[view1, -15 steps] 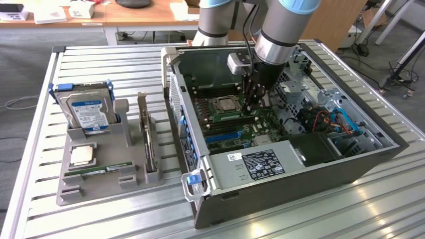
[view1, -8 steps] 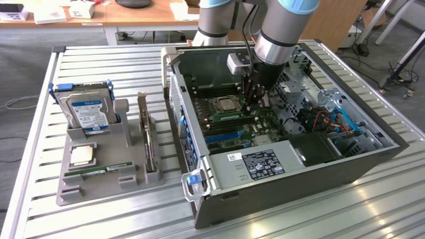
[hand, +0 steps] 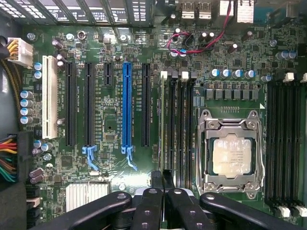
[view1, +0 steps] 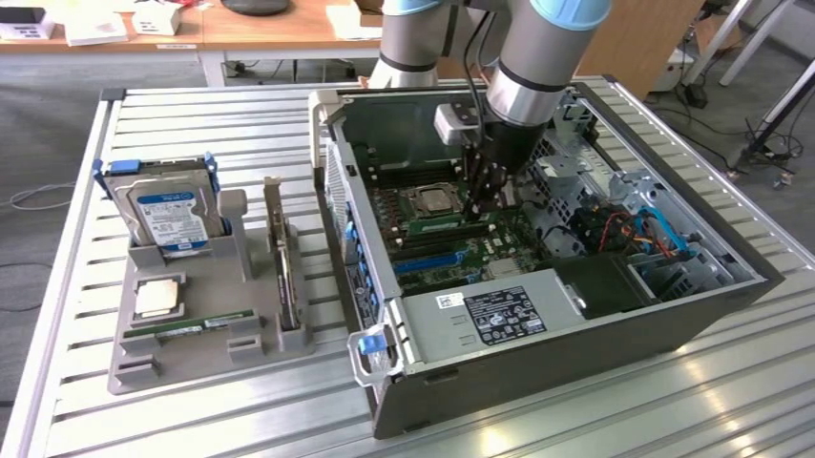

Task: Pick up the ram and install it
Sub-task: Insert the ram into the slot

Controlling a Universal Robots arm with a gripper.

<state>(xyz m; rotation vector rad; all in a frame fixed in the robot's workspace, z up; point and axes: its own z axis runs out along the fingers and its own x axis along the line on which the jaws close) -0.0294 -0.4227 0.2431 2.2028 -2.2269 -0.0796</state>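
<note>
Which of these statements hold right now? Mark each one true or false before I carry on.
1. The hard drive stands in the grey holder. True.
2. The end effector hangs over that holder. False: it is inside the computer case, above the motherboard.
3. Its jaws are spread wide. False: they are shut.
4. A processor sits in the motherboard socket. True.

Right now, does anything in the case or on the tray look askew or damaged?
Nothing stands out. The processor sits square in its socket, the slots by the gripper run straight, and the hard drive stands in the tray.
</note>
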